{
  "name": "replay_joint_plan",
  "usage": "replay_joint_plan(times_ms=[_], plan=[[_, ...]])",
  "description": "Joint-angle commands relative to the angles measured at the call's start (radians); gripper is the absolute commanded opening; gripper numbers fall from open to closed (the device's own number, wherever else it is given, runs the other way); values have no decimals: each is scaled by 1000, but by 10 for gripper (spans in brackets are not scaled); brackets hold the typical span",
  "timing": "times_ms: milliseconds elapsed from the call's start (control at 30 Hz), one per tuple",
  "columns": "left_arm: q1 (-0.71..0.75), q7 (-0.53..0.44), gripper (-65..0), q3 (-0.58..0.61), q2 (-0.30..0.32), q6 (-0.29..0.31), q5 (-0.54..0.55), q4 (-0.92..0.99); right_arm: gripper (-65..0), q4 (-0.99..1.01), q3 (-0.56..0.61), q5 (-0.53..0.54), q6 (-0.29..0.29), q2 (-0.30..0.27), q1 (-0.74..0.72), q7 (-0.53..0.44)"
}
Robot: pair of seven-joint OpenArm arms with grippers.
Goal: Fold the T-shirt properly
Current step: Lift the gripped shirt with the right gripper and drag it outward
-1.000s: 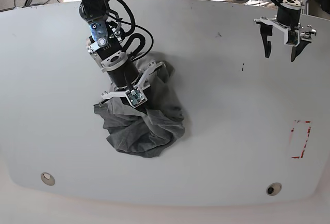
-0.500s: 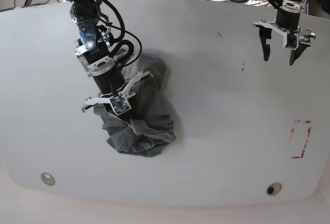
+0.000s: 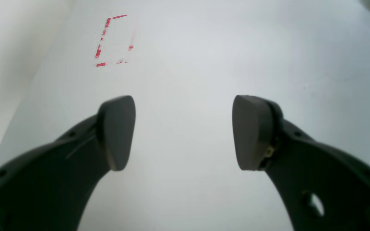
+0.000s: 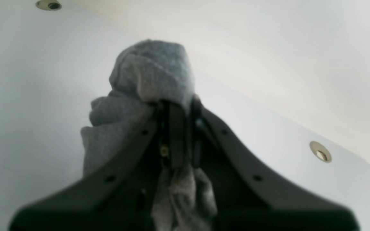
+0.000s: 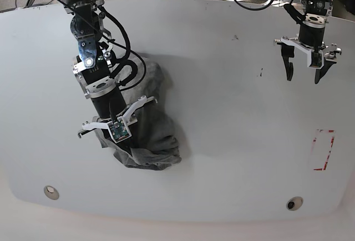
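Note:
The dark grey T-shirt (image 5: pixel 158 133) lies crumpled in a heap on the left half of the white table (image 5: pixel 233 119). My right gripper (image 5: pixel 125 145) points down into the heap's near-left side, shut on a bunch of the fabric. In the right wrist view the gripper (image 4: pixel 176 107) pinches the T-shirt (image 4: pixel 153 67), with cloth bulging above the fingertips and hanging below them. My left gripper (image 5: pixel 303 70) hovers open over the far right of the table, well away from the shirt. The left wrist view shows the gripper (image 3: pixel 185 131) with only bare table between its pads.
A red dashed rectangle (image 5: pixel 324 149) is marked on the table at the right, also seen in the left wrist view (image 3: pixel 114 40). Two round metal inserts (image 5: pixel 51 190) (image 5: pixel 294 203) sit near the front edge. Cables and stands crowd the space behind the table.
My right arm has moved left and toward the front edge, dragging the gripped T-shirt with it; the heap has stretched and shifted left. The left gripper has moved slightly toward the front edge.

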State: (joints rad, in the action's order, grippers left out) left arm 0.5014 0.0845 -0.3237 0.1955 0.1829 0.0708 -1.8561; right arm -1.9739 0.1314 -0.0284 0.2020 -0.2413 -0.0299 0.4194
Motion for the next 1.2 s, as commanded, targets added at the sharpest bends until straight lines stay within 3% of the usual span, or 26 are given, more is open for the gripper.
replay_joint_plan(times_ms=[0,167,433,700,1167], plan=[[-29,-16,-203,8,8,-2,7,-11,-645,-10,-10,1,-8,-4,-33,-42],[-122,47,-204,104,-17,4,5,19,-647,4,-22,1,-8,-2,-69,-42],[-177,65,-207,187,-37,8,6,45,-647,6,-24,1,-5,4,-131,-38],[-141,-9,-209,195,-31,1,8,53,-645,-8,1,8,3,30,-287,-21],[-177,10,-208,221,-26,7,9,67,-649,15,-30,5,3,32,-470,-8]])
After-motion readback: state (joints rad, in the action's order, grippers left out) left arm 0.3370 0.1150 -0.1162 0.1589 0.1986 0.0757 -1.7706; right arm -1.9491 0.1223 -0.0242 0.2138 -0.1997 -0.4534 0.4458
